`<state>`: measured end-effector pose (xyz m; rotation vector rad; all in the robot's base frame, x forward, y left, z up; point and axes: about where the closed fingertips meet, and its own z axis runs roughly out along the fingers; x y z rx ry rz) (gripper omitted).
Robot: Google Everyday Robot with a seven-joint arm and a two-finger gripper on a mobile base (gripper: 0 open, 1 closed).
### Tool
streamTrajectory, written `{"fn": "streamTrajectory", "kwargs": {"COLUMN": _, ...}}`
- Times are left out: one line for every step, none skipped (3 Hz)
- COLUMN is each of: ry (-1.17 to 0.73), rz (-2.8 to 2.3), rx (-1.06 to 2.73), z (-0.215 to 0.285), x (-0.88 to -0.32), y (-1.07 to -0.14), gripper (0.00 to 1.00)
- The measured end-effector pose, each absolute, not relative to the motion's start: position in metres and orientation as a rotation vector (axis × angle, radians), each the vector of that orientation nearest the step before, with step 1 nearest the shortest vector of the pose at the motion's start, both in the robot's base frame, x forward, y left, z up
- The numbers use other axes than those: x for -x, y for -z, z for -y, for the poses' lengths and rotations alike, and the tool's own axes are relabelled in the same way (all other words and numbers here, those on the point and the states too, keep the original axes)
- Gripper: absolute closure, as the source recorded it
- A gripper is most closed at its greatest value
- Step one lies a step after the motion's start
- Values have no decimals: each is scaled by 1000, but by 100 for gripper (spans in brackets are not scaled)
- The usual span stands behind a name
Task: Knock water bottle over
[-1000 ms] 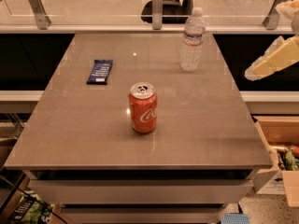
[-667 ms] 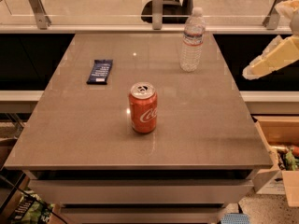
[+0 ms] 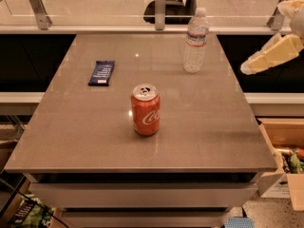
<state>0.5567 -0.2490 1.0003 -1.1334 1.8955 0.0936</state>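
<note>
Past the snack bar [image 3: 101, 73] and red can [image 3: 145, 109], the water bottle [image 3: 195, 41] stands upright at the table's [image 3: 80, 132] back right; the gripper [image 3: 249, 68], open or closed I cannot tell, hangs beyond the right edge, and a low swipe may only slide the bottle

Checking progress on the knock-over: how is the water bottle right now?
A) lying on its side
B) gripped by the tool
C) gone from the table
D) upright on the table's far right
D: the water bottle stands upright, cap up, on the table; the tool hovers to its right, not touching it.
</note>
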Motion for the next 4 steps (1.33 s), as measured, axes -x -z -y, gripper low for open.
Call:
{"fn": "streamTrajectory", "kwargs": {"ry": -154, "rz": -1862, "rx": 1085, "z": 246, "x": -581, "y": -993, "gripper": 0}}
{"fn": "streamTrajectory", "kwargs": {"ry": -214, "rz": -1836, "rx": 1046, "z": 243, "x": -604, "y": -983, "gripper": 0}}
{"fn": "streamTrajectory", "kwargs": {"ry": -281, "rz": -1818, "rx": 1012, "z": 239, "x": -621, "y": -971, "gripper": 0}}
{"fn": "streamTrajectory", "kwargs": {"ry": -349, "rz": -1787, "rx": 983, "z": 231, "x": -636, "y": -961, "gripper": 0}}
